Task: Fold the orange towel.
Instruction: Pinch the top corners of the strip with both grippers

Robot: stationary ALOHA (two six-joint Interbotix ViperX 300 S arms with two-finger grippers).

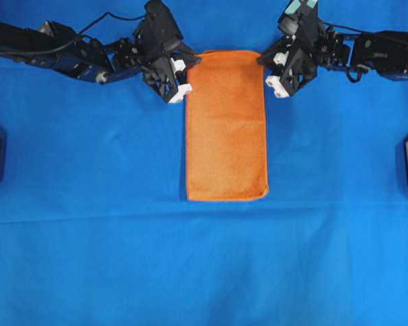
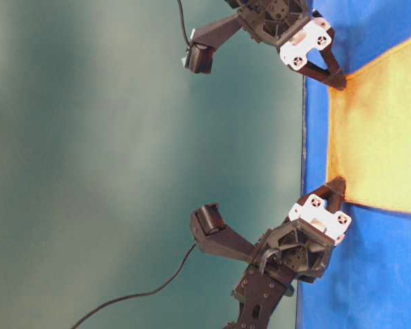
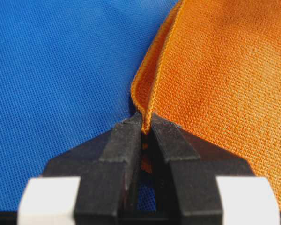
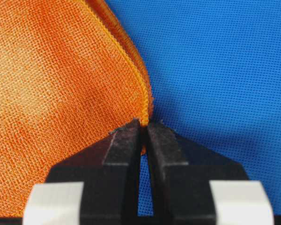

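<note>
Orange towel [image 1: 226, 125] lies flat as a long narrow rectangle, two layers showing at its hem, in the middle of the blue sheet [image 1: 88, 238] covering the tabletop; long axis runs from the far edge toward the near side in the overhead view. Left gripper [image 1: 190, 62] pinched tight on the far left corner, cloth edge caught between its black fingertips [image 3: 126, 136]. Right gripper [image 1: 261, 60] likewise clamped on the far right corner, hem nipped between its fingertips [image 4: 160, 136]. Both corners sit low, close to the sheet. Plain green wall [image 2: 123, 137] behind the arms in the table-level view.
</note>
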